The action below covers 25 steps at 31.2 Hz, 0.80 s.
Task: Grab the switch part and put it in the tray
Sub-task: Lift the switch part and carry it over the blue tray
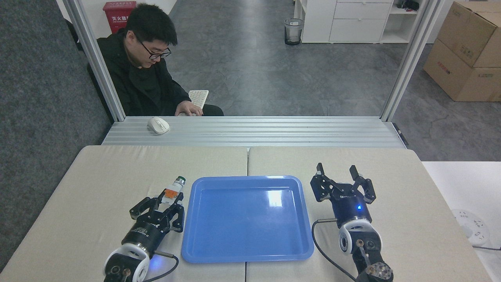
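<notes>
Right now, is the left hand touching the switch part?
Touching. The head view shows the left hand closed on the switch part, its fingers pinching the white body beside the tray.

My test bench in an office lab

Past my padded table (117, 172) a person (145, 66) types at a keyboard (198, 98); grey floor, white cabinets (354, 19), cardboard boxes (467, 51), a waste bin (293, 31).
</notes>
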### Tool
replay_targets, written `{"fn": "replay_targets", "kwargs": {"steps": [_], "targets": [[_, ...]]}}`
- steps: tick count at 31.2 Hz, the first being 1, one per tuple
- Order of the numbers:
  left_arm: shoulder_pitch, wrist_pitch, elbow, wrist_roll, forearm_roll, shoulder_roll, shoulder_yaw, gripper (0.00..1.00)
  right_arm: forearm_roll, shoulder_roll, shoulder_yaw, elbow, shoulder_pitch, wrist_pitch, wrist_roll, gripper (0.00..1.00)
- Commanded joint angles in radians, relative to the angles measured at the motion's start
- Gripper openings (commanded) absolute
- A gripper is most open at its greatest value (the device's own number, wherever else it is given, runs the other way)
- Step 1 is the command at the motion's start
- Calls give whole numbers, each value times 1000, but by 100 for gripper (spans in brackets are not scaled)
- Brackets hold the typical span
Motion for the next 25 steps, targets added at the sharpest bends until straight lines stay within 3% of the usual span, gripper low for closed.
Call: {"fn": "replay_targets", "kwargs": {"steps": [1, 5, 17, 18, 20, 21, 25], "targets": [[-18, -13, -119, -37, -182, -101, -252, 0, 0, 3, -2, 0, 0, 1, 0, 100], [-22, -14, -34, -37, -282, -117, -261, 0, 0, 3, -2, 0, 0, 1, 0, 100], [-30, -7, 4, -40, -283, -118, -260, 0, 0, 3, -2, 0, 0, 1, 0, 100], [-30, -7, 0, -40, -281, -118, -260, 4, 0, 3, 0, 0, 0, 1, 0, 100], [-31, -5, -3, -38, -280, -118, -260, 24, 0, 3, -2, 0, 0, 1, 0, 100], [-31, -5, -3, -37, -280, -121, -260, 29, 0, 3, 0, 0, 0, 1, 0, 100], [-28, -5, -3, -35, -278, -123, -260, 33, 0, 4, -2, 0, 0, 1, 0, 100]]}}
